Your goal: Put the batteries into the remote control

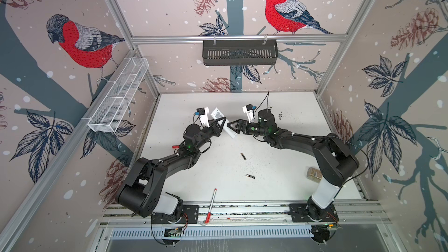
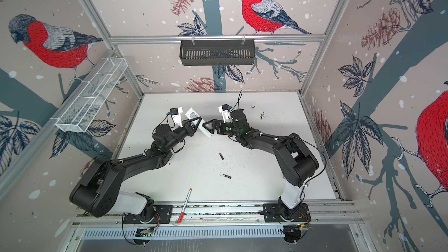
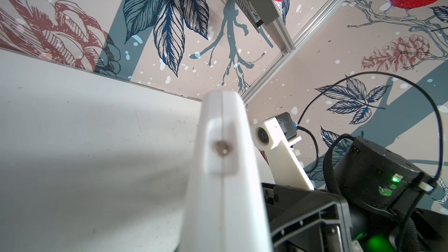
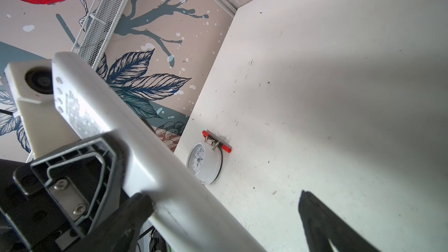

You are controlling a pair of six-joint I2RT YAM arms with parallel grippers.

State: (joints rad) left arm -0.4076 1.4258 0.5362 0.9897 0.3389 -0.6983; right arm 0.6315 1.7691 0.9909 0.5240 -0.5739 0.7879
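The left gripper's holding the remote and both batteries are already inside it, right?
No. The left gripper does hold the remote control, but one battery and a second battery lie loose on the table, not inside it; both top views show this.

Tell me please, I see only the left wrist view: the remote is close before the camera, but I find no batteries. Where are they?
Observer: The batteries lie loose on the table, apart from each other, nearer the arm bases than the remote.
Operator: Does the right claw hold anything?
Observer: No. The right claw is open, by the remote's near end.
Operator: Is there anything else near the front?
Observer: A pen lies across the table's front edge, partly on the rail.
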